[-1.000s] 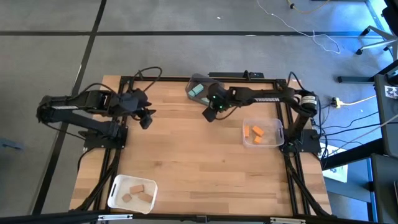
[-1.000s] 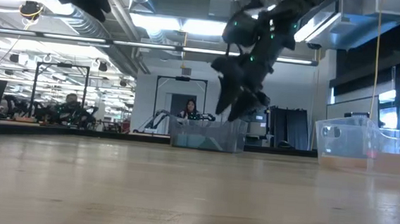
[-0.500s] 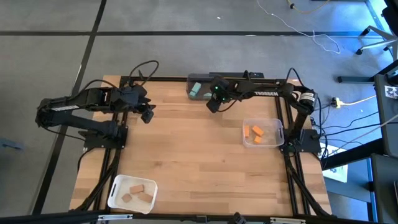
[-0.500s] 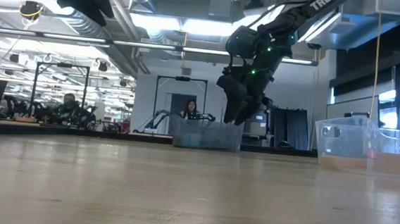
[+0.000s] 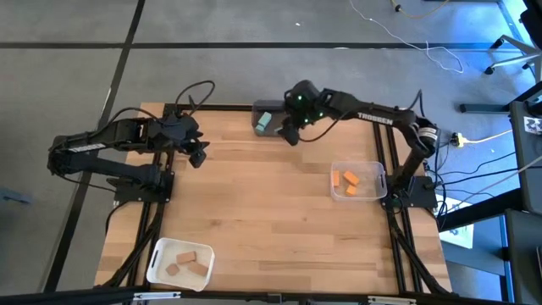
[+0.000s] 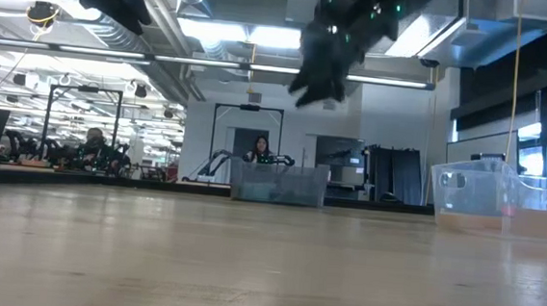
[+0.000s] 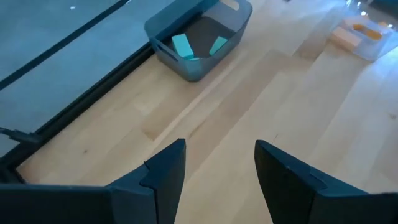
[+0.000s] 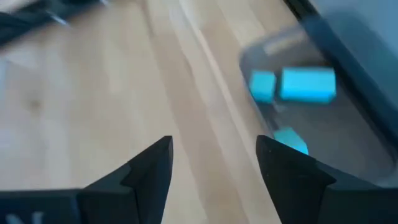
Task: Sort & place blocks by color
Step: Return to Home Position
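— Over the last second the left tool (image 5: 201,158) barely shifts; the right tool (image 5: 289,135) lifts high beside the grey bin (image 5: 257,110). Both hang released, empty.

— Sorting looks finished: tan blocks (image 5: 188,257) in the white bin (image 5: 155,254), teal blocks (image 5: 263,121) in the grey, orange blocks (image 5: 350,179) in the clear bin (image 5: 335,188).

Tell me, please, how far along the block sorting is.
Done: teal blocks in the grey bin, orange blocks in the clear bin, tan blocks in the white bin. In hand: nothing; left claw and right claw hang open, empty, above the table. Left: apparently only parking.
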Controlling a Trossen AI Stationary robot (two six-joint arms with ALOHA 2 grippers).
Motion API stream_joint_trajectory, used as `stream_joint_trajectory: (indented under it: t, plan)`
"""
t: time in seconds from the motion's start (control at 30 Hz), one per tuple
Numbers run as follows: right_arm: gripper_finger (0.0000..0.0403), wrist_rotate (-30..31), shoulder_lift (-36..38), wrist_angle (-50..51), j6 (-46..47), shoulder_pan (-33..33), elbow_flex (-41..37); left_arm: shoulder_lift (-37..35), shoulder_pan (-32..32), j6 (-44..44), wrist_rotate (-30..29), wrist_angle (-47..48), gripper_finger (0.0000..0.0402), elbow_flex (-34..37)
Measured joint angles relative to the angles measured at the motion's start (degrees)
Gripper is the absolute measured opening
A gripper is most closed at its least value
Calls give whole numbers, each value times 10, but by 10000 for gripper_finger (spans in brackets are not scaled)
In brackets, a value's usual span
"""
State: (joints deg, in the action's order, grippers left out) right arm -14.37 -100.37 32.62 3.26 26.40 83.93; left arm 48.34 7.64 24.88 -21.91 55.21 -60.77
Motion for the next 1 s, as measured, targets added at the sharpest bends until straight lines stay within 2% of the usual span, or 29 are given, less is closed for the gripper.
stream_joint_trajectory:
  t: [0.1,0.23,0.3,0.43,0.53,0.63,0.73,1.0]
  plan:
    - [232,-41,3,29,-3,-1,47,-1,0,0,-2,2,183,0]
    - [229,-47,2,85,23,-5,106,0,0,0,-14,7,182,0]
    - [214,-47,2,121,16,-8,145,0,0,-2,-15,11,176,0]
    - [147,-47,2,177,-23,-12,212,0,0,2,-48,19,145,0]
    - [78,-45,2,231,-39,-13,264,-8,0,0,-54,19,106,0]
    - [16,-15,2,286,-52,-15,305,-26,0,-1,-56,28,58,0]
    - [11,25,2,331,-63,-16,338,-53,0,-22,-57,35,11,0]
    - [3,101,2,494,-66,-30,431,-176,0,-30,-56,47,1,0]
